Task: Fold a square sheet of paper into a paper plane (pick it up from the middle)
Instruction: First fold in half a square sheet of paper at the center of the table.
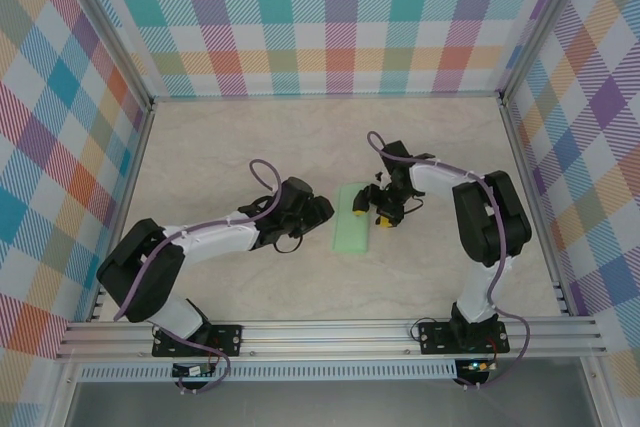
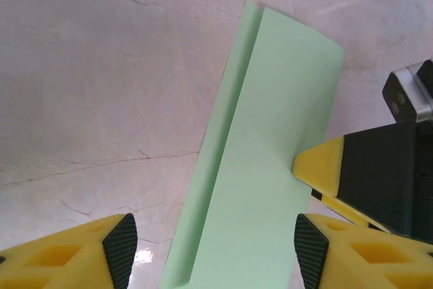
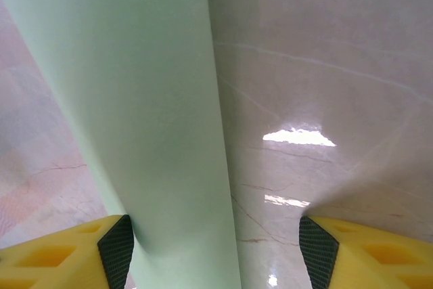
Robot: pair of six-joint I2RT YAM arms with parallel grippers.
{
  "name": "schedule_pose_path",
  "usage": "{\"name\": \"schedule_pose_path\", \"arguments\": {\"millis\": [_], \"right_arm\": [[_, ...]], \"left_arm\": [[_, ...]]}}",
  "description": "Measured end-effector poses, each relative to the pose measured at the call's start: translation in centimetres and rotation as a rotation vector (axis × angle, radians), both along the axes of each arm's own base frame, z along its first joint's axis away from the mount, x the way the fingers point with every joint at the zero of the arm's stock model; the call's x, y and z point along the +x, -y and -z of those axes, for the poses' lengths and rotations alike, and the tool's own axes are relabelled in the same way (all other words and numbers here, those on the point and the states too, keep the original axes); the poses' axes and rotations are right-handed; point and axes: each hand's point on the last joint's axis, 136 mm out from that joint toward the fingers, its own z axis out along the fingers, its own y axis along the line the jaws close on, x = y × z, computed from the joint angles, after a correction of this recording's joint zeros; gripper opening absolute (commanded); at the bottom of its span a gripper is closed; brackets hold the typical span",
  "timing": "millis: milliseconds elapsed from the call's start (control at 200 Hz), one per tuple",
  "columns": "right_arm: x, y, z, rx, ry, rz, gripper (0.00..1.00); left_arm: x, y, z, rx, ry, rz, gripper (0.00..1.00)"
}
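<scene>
One folded paper, near end in view from above

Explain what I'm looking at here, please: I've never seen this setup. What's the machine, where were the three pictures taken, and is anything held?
Two robot arms are bolted at the near edge of a table. One picture looks down from above; the other two come from cameras on each wrist, showing yellow fingertips. A folded light green paper lies flat between the arms. The left hand and the right hand flank it, both open. The right hand's finger touches the paper's edge, but nothing is held.
</scene>
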Motion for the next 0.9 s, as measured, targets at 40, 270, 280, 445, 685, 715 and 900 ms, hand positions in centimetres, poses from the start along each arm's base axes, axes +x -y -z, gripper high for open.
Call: {"name": "schedule_pose_path", "arguments": {"millis": [40,270,280,445,685,715,900], "right_arm": [[0.0,0.0,0.0,-0.008,-0.002,-0.003,0.72],[0.1,0.0,0.2,-0.05,-0.033,-0.009,0.72],[0.1,0.0,0.2,-0.053,-0.035,-0.009,0.72],[0.1,0.0,0.4,-0.084,-0.051,-0.012,0.74],[0.2,-0.3,0.5,-0.127,-0.07,-0.024,0.78],[0.2,-0.3,0.5,-0.133,-0.07,-0.026,0.78],[0.2,-0.2,0.7,-0.167,-0.072,-0.035,0.79]], "left_arm": [[0.1,-0.3,-0.3,0.002,0.008,-0.01,0.67],[0.7,-2.9,-1.1,0.014,0.018,-0.075,0.68],[0.7,-3.0,-1.1,0.015,0.019,-0.077,0.68],[0.7,-4.0,-0.7,0.029,0.007,-0.097,0.69],[0.7,-4.4,-0.4,0.034,-0.001,-0.106,0.69],[0.7,-4.4,-0.4,0.034,-0.002,-0.105,0.69],[0.4,-4.4,-0.1,0.031,-0.014,-0.095,0.69]]}}
